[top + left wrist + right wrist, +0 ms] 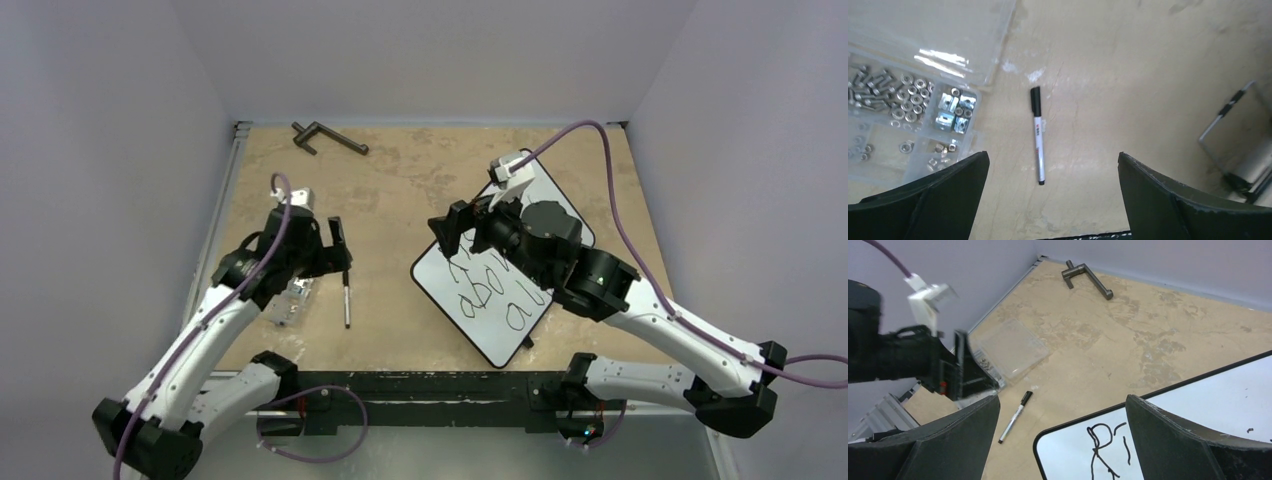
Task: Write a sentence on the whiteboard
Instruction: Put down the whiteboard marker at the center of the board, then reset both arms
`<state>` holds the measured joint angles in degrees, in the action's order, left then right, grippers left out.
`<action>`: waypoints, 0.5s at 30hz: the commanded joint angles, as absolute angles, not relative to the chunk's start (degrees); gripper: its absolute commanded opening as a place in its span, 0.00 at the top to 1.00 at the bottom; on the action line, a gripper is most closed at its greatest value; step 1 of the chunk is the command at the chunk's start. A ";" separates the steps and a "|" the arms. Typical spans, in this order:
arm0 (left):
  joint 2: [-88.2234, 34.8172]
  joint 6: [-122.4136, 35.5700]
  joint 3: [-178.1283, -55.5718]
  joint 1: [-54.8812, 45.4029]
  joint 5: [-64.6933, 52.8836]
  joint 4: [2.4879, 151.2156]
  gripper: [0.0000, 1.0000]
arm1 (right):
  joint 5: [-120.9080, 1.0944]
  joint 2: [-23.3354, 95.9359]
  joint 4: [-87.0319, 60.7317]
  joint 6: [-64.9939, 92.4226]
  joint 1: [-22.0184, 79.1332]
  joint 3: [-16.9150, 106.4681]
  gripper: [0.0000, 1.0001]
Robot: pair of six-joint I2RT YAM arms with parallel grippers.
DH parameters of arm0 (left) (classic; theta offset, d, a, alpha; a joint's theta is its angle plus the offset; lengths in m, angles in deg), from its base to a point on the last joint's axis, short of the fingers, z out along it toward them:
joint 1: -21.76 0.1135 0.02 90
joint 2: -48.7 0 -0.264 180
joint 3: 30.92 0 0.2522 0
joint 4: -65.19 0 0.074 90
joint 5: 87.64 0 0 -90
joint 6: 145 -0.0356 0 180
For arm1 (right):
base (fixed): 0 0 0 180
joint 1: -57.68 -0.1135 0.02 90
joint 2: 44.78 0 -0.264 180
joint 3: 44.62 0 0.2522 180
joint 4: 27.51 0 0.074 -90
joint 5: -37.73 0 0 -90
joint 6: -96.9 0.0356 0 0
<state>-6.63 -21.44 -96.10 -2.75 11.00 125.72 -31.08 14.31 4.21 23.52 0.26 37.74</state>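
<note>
The whiteboard point(455, 270) lies tilted on the table right of centre, and its near corner point(1068, 460) shows in the right wrist view. The sentence point(492, 292) is in black handwriting across it; its first letters point(1098, 445) show between my right fingers. My right gripper point(452, 230) point(1063, 402) hovers open over the board's left corner, holding nothing. A white marker with a black cap point(347, 303) point(1038, 135) point(1015, 417) lies loose on the table. My left gripper point(335, 255) point(1053, 160) stands wide open well above the marker, apart from it.
A clear plastic box of nuts and bolts point(908, 110) point(290, 300) point(1008, 347) sits left of the marker, under my left arm. A dark metal handle point(330, 137) point(1087, 277) lies at the back left. Walls close the table on three sides.
</note>
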 commanded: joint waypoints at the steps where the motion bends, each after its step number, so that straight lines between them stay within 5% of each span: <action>1: 1.73 -25.75 -102.97 -2.94 13.95 128.56 0.00 | -32.49 9.78 1.68 22.12 0.18 35.64 0.01; 15: 19.39 -39.88 -98.41 -2.93 18.40 118.48 0.00 | -27.83 -4.78 1.52 24.84 0.17 24.26 0.01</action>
